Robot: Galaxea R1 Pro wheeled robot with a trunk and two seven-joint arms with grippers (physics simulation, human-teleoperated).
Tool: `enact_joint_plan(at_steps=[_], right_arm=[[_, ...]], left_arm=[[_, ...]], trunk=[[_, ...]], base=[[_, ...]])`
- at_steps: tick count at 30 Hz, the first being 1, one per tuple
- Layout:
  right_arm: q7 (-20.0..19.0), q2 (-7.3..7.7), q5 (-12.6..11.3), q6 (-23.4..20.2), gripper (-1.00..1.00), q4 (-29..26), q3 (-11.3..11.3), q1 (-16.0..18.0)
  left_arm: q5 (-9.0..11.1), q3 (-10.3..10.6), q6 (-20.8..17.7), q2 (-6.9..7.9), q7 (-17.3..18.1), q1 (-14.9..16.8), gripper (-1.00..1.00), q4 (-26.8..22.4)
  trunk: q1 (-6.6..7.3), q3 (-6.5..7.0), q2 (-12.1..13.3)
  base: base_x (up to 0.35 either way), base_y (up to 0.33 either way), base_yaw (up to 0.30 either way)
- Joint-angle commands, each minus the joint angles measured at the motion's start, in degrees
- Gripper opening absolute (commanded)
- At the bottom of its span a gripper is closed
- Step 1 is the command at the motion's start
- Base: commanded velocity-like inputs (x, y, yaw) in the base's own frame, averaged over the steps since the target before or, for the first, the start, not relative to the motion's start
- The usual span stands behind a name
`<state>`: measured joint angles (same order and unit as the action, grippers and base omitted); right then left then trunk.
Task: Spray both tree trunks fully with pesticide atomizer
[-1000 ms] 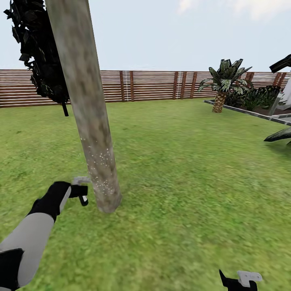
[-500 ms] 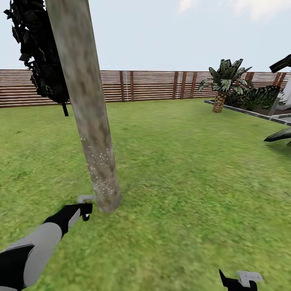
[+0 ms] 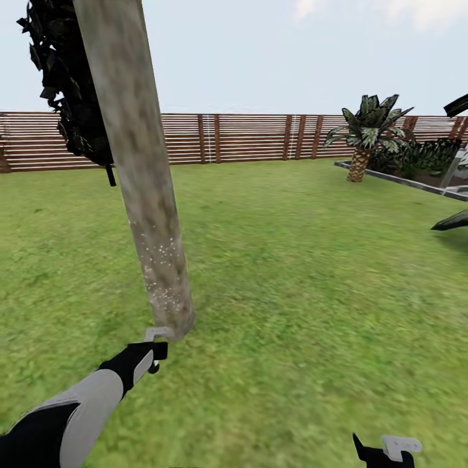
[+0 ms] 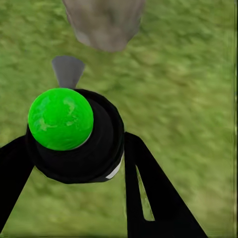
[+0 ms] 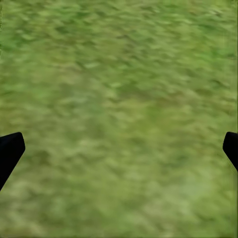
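A thick, mottled grey-brown tree trunk (image 3: 140, 175) rises from the lawn just ahead on the left, and its foot (image 4: 104, 22) also shows in the left wrist view. Tiny white pesticide specks (image 3: 160, 266) dot its lower part. My left gripper (image 3: 153, 354) sits low beside the trunk's base, shut on the pesticide atomizer (image 4: 91, 158), a dark body with a round green cap (image 4: 60, 119). The atomizer's pale nozzle (image 3: 156, 333) points at the trunk's foot. My right gripper (image 3: 387, 452) hangs open over bare grass (image 5: 119, 99) at the lower right.
Ragged dark foliage (image 3: 71, 97) hangs behind the trunk on the left. A brown slat fence (image 3: 260, 136) closes the lawn at the back. A short palm (image 3: 365, 133) and a grey-edged raised bed (image 3: 403, 182) stand at the far right. Open grass stretches to the right of the trunk.
My left arm has come down and nearer, carrying the atomizer from partway up the speckled bark to the trunk's foot. The whole view has shifted slightly rightward. The right gripper has stayed put.
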<state>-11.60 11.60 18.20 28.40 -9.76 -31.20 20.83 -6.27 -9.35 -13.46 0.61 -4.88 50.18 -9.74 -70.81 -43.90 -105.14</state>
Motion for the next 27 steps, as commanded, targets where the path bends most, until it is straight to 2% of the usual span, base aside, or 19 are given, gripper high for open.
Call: enact_joint_plan(at_steps=[1,3,5,7,9,15,27], right_arm=[[0.00,0.00,0.00,0.00,1.00,0.00,0.00,0.00],[0.00,0.00,0.03,-0.01,1.00,0.00,0.00,0.00],[0.00,0.00,0.04,-0.01,1.00,0.00,0.00,0.00],[0.00,0.00,0.04,-0.01,1.00,0.00,0.00,0.00],[0.00,0.00,0.07,-0.01,1.00,0.00,0.00,0.00],[0.00,0.00,0.08,-0.01,1.00,0.00,0.00,0.00],[-0.06,0.09,0.08,0.08,1.00,0.00,0.00,0.00]], left_arm=[[-0.14,0.04,0.00,-0.26,-0.07,0.01,-1.00,-0.01],[-0.10,-0.11,0.01,-0.55,-0.17,0.01,-1.00,-0.01],[-0.13,-1.16,0.04,-0.59,-0.20,0.01,-1.00,-0.01],[-0.20,-3.20,0.09,-0.56,-0.29,0.01,-1.00,-0.01],[-0.28,-3.68,0.15,-0.48,-0.37,0.01,-1.00,-0.01],[-0.32,-3.75,0.27,-0.42,-0.39,-0.02,-1.00,-0.01],[-0.34,-3.75,0.27,-0.43,-0.40,-0.04,-1.00,-0.01]], trunk=[[0.00,0.00,0.00],[0.00,0.00,0.00],[0.00,0.00,0.00],[0.00,0.00,0.00],[0.00,0.00,0.00],[0.00,0.00,0.00],[0.00,0.00,0.00]], base=[[0.000,-0.273,0.264],[0.000,-0.274,0.271],[0.000,-0.275,0.276],[0.003,-0.275,0.277],[0.047,-0.275,0.278],[0.044,-0.275,0.240],[0.001,-0.275,0.006]])
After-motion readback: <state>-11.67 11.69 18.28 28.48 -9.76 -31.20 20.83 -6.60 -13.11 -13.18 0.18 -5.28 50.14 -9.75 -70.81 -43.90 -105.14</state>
